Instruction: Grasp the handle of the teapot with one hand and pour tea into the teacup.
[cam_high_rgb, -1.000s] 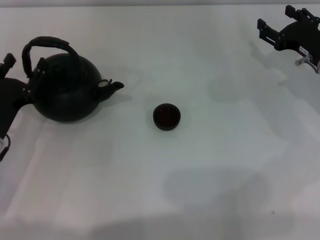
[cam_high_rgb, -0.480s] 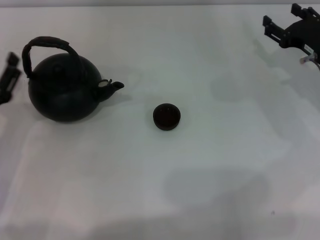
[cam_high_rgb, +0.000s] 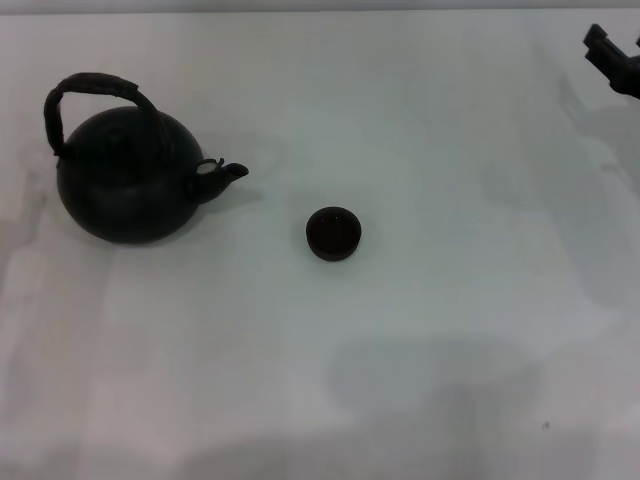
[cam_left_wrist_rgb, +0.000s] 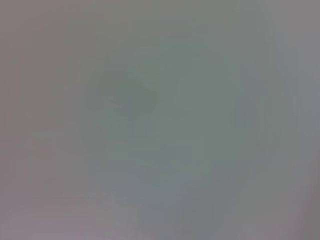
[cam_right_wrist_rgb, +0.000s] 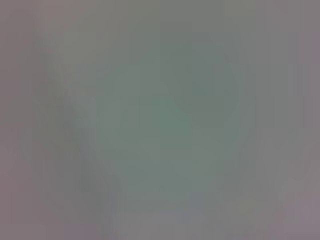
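Observation:
The round matte black teapot (cam_high_rgb: 128, 180) stands upright at the left of the white table, its short spout (cam_high_rgb: 228, 174) pointing right. Its dark wrapped hoop handle (cam_high_rgb: 92, 88) arches over the lid, with nothing holding it. To the right of the spout, near the middle of the table, sits the small black teacup (cam_high_rgb: 333, 233). Only a bit of my right gripper (cam_high_rgb: 612, 58) shows at the far right edge, well away from both. My left gripper is out of view. Both wrist views show only a blank grey surface.
The white table (cam_high_rgb: 400, 350) spreads around the two objects, with soft shadows on it at the front centre and right. Nothing else stands on it.
My left gripper has drawn back from beside the teapot and left the view on the left. My right gripper has slid further off to the right. The teapot and teacup have not moved.

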